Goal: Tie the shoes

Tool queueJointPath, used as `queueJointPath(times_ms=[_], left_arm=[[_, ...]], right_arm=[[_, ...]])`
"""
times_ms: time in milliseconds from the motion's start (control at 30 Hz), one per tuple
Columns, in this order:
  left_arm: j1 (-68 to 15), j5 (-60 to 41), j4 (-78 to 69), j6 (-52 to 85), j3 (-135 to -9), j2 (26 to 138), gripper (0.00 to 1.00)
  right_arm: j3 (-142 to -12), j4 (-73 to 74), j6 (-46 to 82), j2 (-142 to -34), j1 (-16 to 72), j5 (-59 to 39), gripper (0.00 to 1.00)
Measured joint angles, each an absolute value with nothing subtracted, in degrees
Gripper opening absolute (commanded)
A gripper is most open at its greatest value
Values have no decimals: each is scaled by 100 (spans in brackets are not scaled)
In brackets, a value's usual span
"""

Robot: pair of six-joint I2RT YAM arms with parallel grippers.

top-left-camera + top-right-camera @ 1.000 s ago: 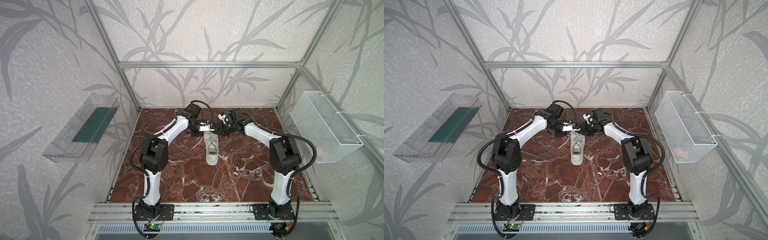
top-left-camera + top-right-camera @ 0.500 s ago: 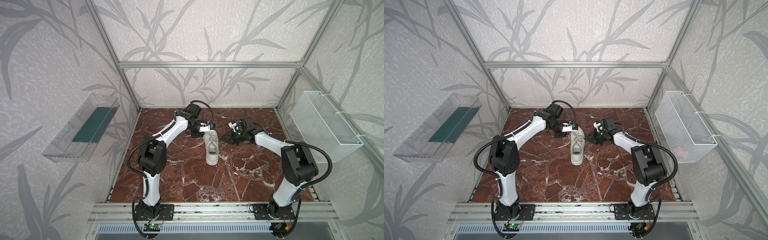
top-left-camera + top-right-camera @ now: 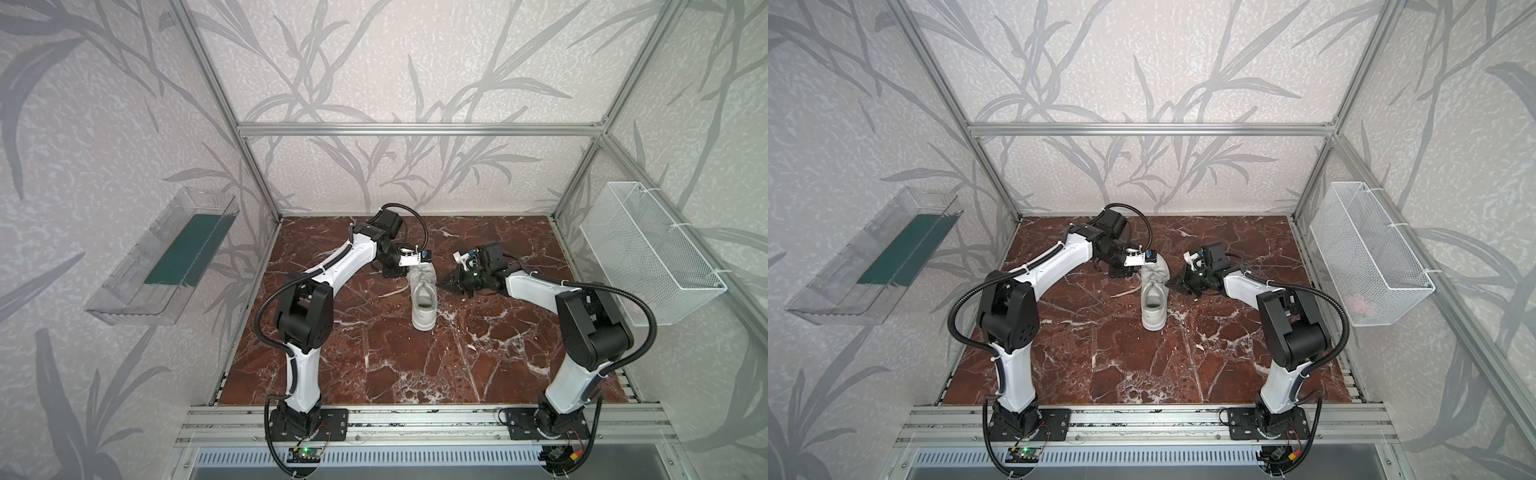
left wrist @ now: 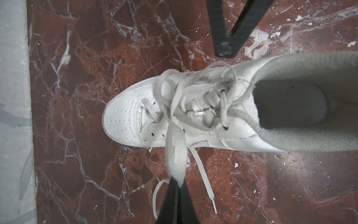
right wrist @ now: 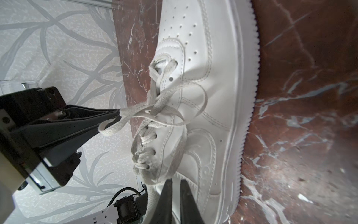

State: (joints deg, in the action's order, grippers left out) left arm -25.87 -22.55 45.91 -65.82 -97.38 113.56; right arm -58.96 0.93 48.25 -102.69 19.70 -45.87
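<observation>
We see the white sneaker (image 3: pixel 424 297) standing upright on the marble table (image 3: pixel 374 365). It is in the far half, about midway between the left and right edges, with its toe toward the far edge. Its laces (image 4: pixel 193 108) lie loose and tangled over the tongue.

The left arm (image 3: pixel 332 270) rises from the near edge and bends at a high elbow. Its forearm reaches toward the far edge, and the wrist turns down beside the sneaker's left side. The left gripper (image 4: pixel 177 186) has its jaws pressed together on a lace strand (image 4: pixel 175 151), which is lifted away from the eyelets. A free lace end (image 3: pixel 390 292) rests on the table just left of the sneaker.

The right arm (image 3: pixel 536 291) leans in from the near right corner, with the forearm low and almost level. The right gripper (image 5: pixel 176 180) points at the sneaker's right side near the collar, and its jaws are very narrow. We cannot tell whether a lace is caught between them
</observation>
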Motion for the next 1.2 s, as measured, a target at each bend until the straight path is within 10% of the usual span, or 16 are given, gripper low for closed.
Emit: queueJointPath(times_ms=[1200], left_arm=[[-2681,-2257,4589,-6554,-9539,11273,0]], right_arm=[[-5741,2307,6429,-10683,2117,-4886,12]])
